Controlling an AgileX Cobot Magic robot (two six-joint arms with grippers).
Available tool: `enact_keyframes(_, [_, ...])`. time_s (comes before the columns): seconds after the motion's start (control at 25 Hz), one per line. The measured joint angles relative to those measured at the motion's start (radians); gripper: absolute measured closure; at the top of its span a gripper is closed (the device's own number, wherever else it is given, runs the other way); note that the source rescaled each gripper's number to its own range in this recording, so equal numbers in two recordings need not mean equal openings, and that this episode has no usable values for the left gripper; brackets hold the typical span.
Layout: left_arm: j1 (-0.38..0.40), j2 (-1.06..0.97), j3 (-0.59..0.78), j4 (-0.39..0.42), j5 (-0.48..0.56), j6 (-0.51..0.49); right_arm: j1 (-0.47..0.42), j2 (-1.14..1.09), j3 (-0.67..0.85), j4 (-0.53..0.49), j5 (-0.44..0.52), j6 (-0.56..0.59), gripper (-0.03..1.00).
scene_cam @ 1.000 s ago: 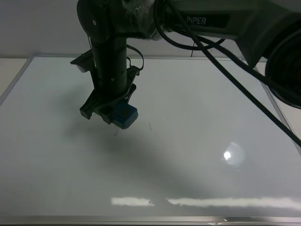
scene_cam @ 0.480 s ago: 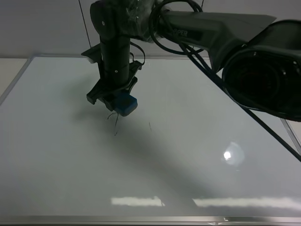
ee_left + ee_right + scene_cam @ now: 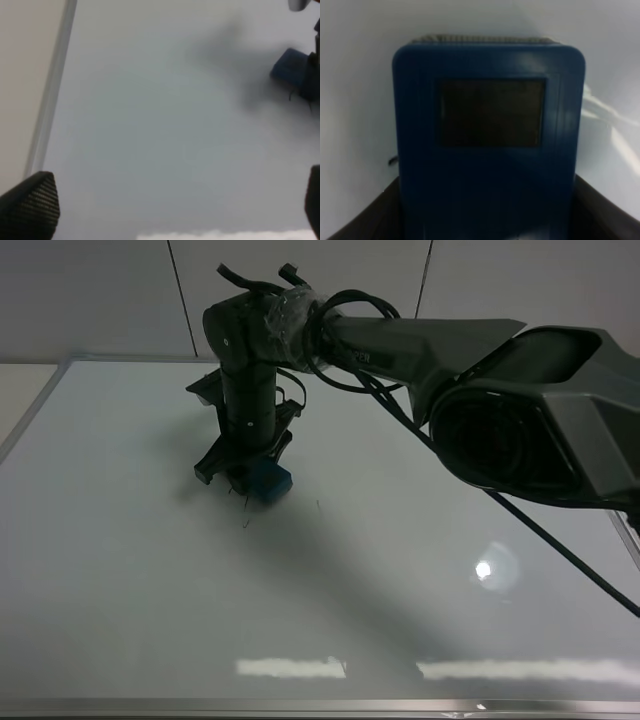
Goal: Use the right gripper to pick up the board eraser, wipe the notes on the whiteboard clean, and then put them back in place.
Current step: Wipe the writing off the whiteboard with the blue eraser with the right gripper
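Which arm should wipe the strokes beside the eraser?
Right. The right gripper is shut on the board eraser, beside the notes on the whiteboard; the left gripper is open and empty.

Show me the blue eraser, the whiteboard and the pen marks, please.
board eraser (image 3: 268,481): high outside view, its blue side face.
whiteboard (image 3: 120,570): high outside view, bare white surface.
notes (image 3: 247,515): high outside view, thin black stroke below the eraser.

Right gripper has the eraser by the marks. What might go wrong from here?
The notes are thin and spread out; the stroke farther right in the high view sits apart from the board eraser and may be missed. The right gripper grips only one end of it, so pressing on the whiteboard might tilt it.
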Motion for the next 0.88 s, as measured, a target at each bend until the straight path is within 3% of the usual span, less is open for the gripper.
enact_keyframes(0.52, [0.000,0.000,0.000,0.000,0.000,0.000,-0.004,0.015,-0.011,0.011,0.008,-0.001,0.96])
enact_keyframes(0.88, [0.000,0.000,0.000,0.000,0.000,0.000,0.081,0.018,-0.012,0.018,0.005,-0.011,0.96])
